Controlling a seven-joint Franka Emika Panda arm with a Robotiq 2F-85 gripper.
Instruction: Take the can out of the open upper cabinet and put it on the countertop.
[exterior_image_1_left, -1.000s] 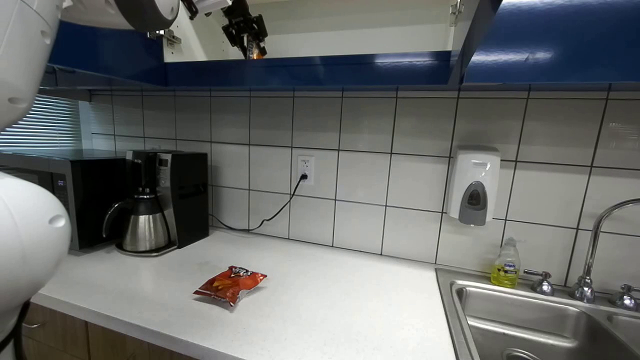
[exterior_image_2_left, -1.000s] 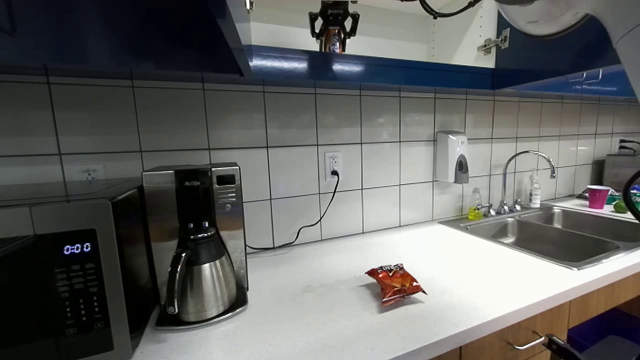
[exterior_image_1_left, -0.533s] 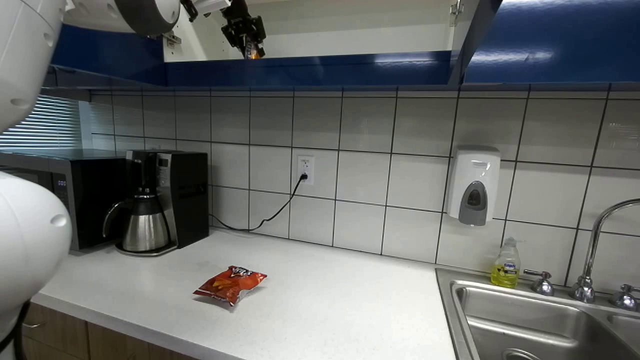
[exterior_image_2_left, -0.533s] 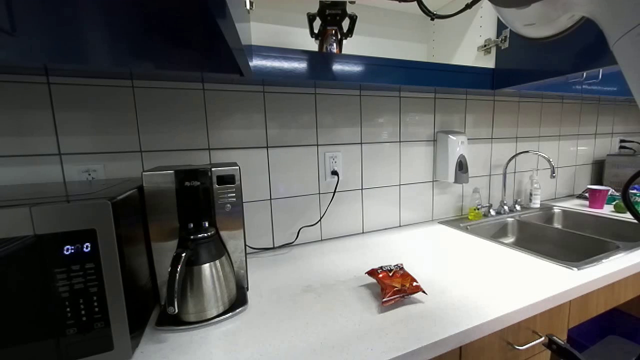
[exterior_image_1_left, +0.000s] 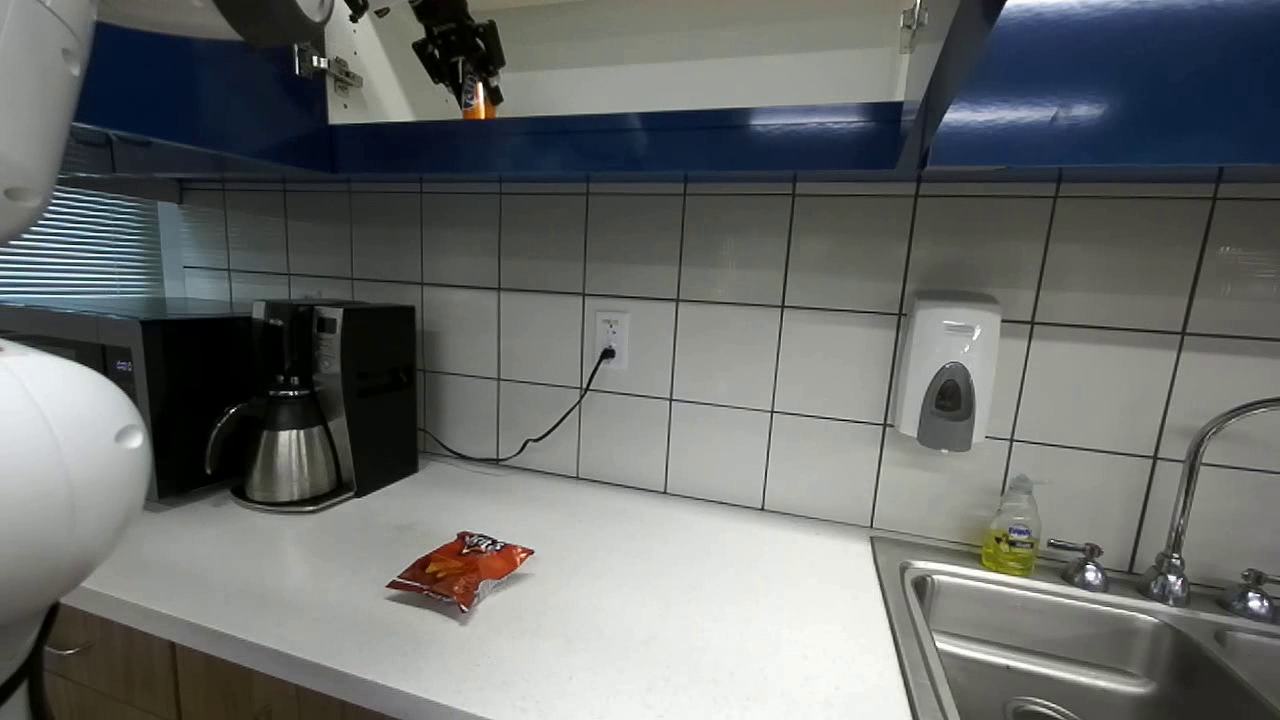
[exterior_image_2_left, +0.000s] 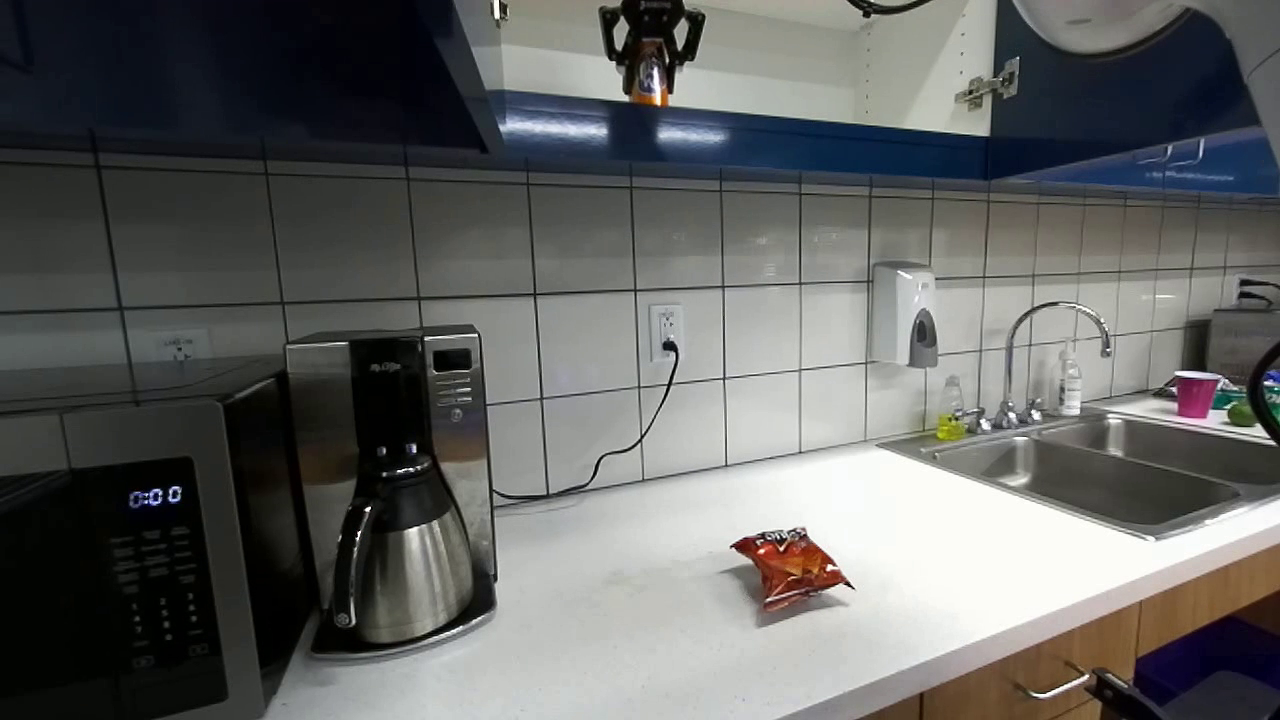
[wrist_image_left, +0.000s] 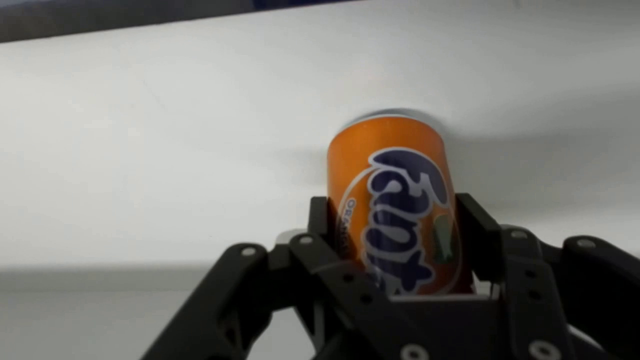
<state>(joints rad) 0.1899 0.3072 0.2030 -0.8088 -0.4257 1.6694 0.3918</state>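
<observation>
The orange can (wrist_image_left: 385, 135) stands about upright between my gripper's fingers (wrist_image_left: 397, 217), which press on both its sides in the wrist view. The can also shows in both exterior views (exterior_image_1_left: 478, 104) (exterior_image_2_left: 650, 85), just above the blue lower edge of the open upper cabinet (exterior_image_2_left: 760, 128). Its bottom is hidden by that edge, and I cannot tell whether it touches the shelf. Its top is hidden in the gripper. The white countertop (exterior_image_1_left: 680, 600) lies well below, also seen in an exterior view (exterior_image_2_left: 620, 620).
A red snack packet (exterior_image_2_left: 792, 568) lies on the countertop. A coffee maker (exterior_image_2_left: 400, 480) and microwave (exterior_image_2_left: 150, 540) stand at one end, a steel sink (exterior_image_2_left: 1090, 470) at the other. An open blue cabinet door (exterior_image_2_left: 1100, 100) hangs beside the arm. A dark cabinet edge (wrist_image_left: 125, 17) crosses the wrist view's top.
In the last half second my gripper and the can have shifted a little left in both exterior views. More of the can's orange side shows now. The packet has not moved.
</observation>
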